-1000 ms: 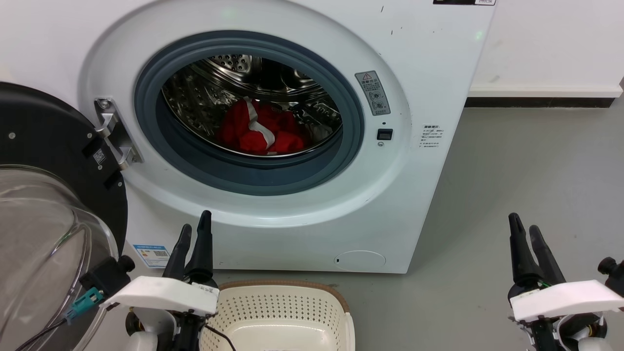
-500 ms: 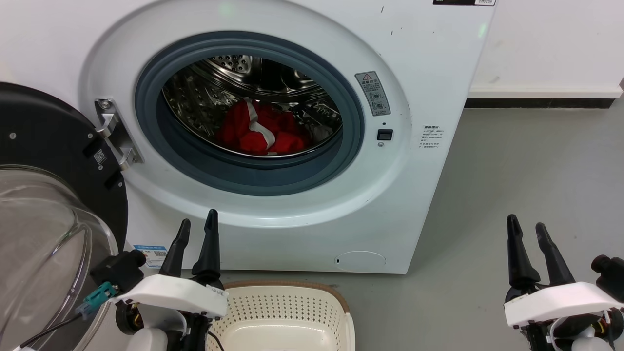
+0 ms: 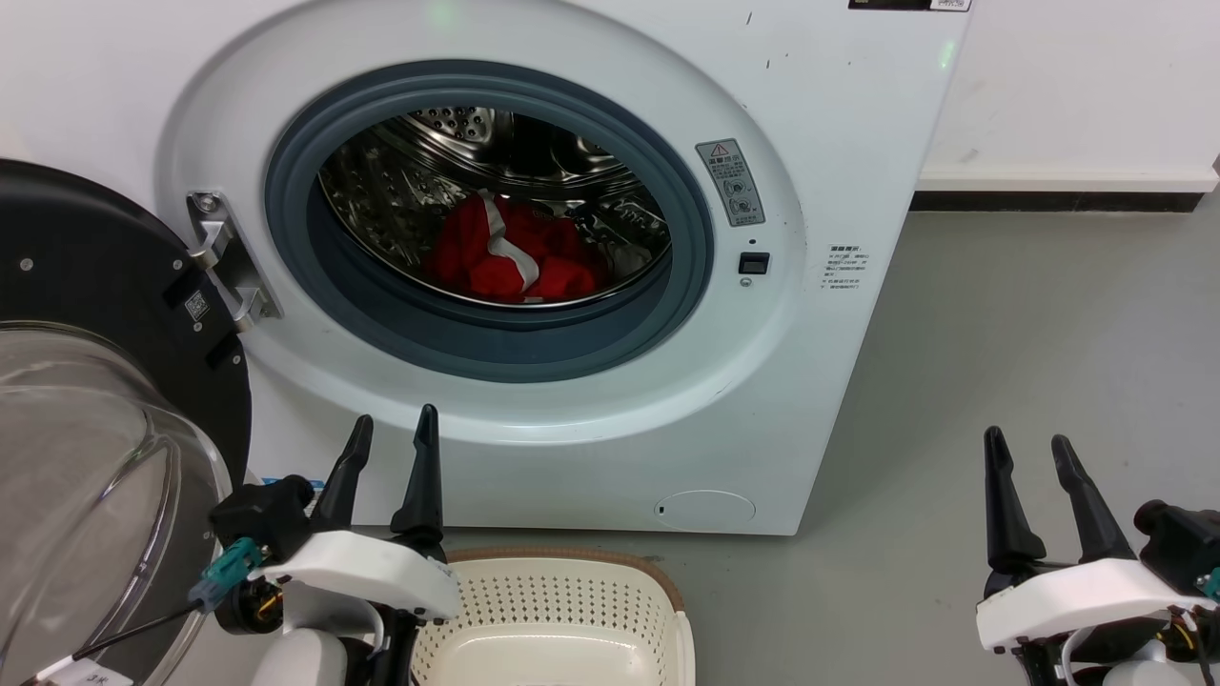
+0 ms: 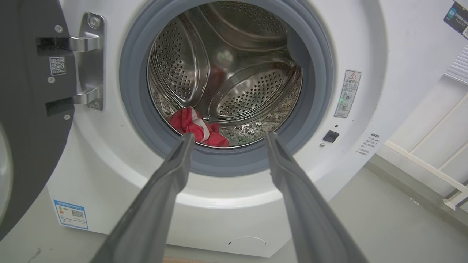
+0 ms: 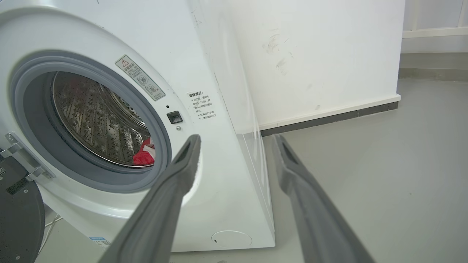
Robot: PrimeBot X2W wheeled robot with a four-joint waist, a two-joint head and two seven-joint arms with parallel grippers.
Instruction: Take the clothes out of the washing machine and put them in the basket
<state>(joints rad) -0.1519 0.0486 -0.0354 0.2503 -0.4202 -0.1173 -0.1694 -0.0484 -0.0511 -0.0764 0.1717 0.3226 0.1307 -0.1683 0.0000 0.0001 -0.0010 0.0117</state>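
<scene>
From the head camera I have the washing machine (image 3: 591, 457) square in front of me, its porthole door (image 3: 86, 276) swung wide open to my left on a metal hinge (image 3: 224, 257). The clothes (image 3: 510, 252) lie in a red heap with a white band across them at the bottom of the perforated steel drum (image 3: 400, 200), behind the grey rubber gasket (image 3: 477, 357). Nothing touches them.

The basket (image 3: 558, 595) stands on the grey floor (image 3: 1001, 333) just in front of the machine, below the opening. I see only its far rim and perforated wall, and the part of its inside that shows holds nothing.

My left gripper (image 3: 396, 416) hovers just beside the basket's left corner, low before the machine's front panel and beneath the drum opening. Its two dark fingers are spread apart and hold nothing. In the left wrist view those fingers point up at the lower edge of the gasket, and the red heap shows between them, closer to the left-hand finger.

My right gripper (image 3: 1025, 436) hangs well off to the right, over bare floor and clear of the machine. Its fingers are spread too, with nothing between them. In the right wrist view one finger crosses the machine's white front and the other lies over the floor; a small scrap of red shows inside the drum there.

A warning sticker (image 3: 729, 181) sits to the right of the gasket. A white wall (image 3: 1077, 86) runs behind the machine on that side.
</scene>
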